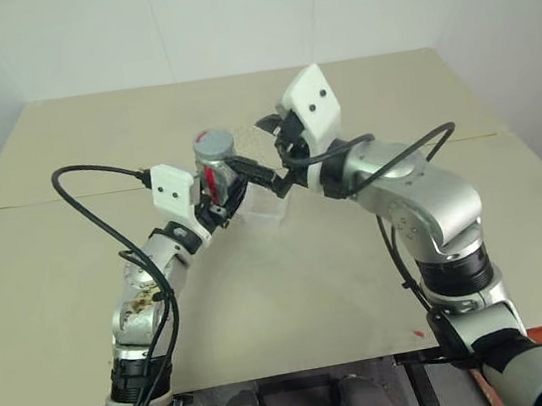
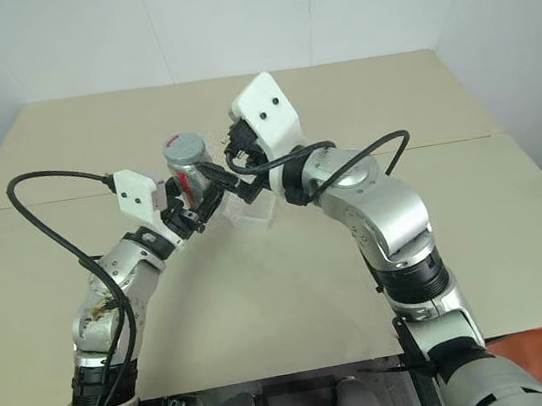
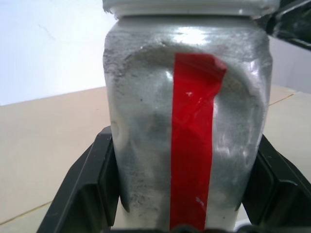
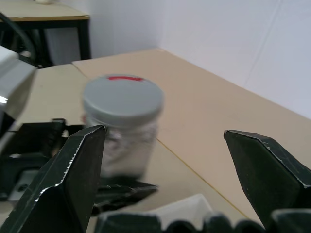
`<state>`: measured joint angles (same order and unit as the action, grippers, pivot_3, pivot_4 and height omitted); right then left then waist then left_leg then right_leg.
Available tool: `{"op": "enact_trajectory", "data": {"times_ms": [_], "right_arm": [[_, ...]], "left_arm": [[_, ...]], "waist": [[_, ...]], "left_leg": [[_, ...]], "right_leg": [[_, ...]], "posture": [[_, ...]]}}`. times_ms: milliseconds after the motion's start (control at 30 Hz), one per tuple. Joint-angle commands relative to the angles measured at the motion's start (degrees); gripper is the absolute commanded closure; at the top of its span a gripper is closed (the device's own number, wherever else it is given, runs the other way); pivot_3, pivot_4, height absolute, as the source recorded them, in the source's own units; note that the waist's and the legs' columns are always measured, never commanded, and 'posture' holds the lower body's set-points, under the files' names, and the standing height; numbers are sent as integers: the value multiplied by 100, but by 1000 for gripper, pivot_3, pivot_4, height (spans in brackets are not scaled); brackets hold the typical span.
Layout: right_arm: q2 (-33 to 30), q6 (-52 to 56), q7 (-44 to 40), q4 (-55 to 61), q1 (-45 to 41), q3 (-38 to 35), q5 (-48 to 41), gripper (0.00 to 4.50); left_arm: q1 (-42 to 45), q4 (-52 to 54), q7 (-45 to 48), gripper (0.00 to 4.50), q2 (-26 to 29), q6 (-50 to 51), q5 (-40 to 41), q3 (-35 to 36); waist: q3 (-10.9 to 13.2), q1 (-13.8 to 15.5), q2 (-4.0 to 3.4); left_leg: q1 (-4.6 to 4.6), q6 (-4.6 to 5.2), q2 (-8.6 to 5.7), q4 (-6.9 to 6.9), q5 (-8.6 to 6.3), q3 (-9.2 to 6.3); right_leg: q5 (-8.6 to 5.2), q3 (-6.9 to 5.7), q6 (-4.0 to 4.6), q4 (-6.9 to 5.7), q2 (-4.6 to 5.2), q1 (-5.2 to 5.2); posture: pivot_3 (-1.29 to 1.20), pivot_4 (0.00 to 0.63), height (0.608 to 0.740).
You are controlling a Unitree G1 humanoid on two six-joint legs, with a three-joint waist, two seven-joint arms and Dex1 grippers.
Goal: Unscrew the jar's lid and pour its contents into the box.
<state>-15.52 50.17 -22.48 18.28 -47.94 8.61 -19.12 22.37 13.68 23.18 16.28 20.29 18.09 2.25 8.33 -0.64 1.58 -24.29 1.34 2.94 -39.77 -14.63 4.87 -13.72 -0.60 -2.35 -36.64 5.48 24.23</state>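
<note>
1. Over the middle of the beige table (image 1: 60, 283), head views: the left gripper (image 1: 218, 202) is clamped on the lower body of the jar (image 1: 213, 166) and holds it upright, clear of the table top. The grey lid (image 1: 210, 138) sits on the jar's top.
2. Same views: the right gripper (image 1: 273, 147) is beside the jar on the robot's right, near lid height, with its jaws spread wide. One black finger reaches toward the jar's side; whether it touches cannot be told.
3. Same views: the clear box (image 1: 267, 209) stands on the table just below and slightly to the right of the jar, between the two wrists. Its contents cannot be made out.
4. Left wrist view: the jar (image 3: 187, 131) sits between both black fingers (image 3: 90, 187), which press on its sides. The silvery wall is dented and scuffed, and a red stripe (image 3: 194, 141) runs vertically down it. The rim of the lid (image 3: 189, 7) shows at the jar's top.
5. Right wrist view: the two fingers (image 4: 73, 177) stand well apart with nothing between them. The jar (image 4: 124, 128) with its lid (image 4: 122, 99) on is ahead, nearer one finger than the other, apart from both. A red mark shows at the lid's far edge. A pale rim of the box (image 4: 182, 206) shows low between the fingers.
</note>
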Motion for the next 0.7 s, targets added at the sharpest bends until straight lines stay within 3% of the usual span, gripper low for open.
{"op": "enact_trajectory", "data": {"times_ms": [33, 500, 700], "right_arm": [[-57, 18, 65, 162, -1, -206, 16, 75], [-180, -20, -376, 647, 126, -477, -557, 75], [21, -106, -255, 544, -57, -235, -510, 75]], "left_arm": [[26, 304, 38, 1641, 20, -63, 74, 40], [48, 238, 137, 1641, 51, -30, 55, 0], [103, 173, 150, 1641, -21, -49, 39, -95]], "waist": [[0, -4, 0], [0, -4, 0], [0, -5, 0]], "left_leg": [[0, 0, 0, 0, 0, 0], [0, 0, 0, 1, 0, -1], [2, 0, 0, 0, 0, -2]], "right_leg": [[0, 0, 0, 0, 0, 0], [0, 1, 0, 1, -1, 1], [0, 1, 0, -2, -1, 0]], "posture": [[0, 150, 740], [0, 150, 740], [0, 150, 740]]}}
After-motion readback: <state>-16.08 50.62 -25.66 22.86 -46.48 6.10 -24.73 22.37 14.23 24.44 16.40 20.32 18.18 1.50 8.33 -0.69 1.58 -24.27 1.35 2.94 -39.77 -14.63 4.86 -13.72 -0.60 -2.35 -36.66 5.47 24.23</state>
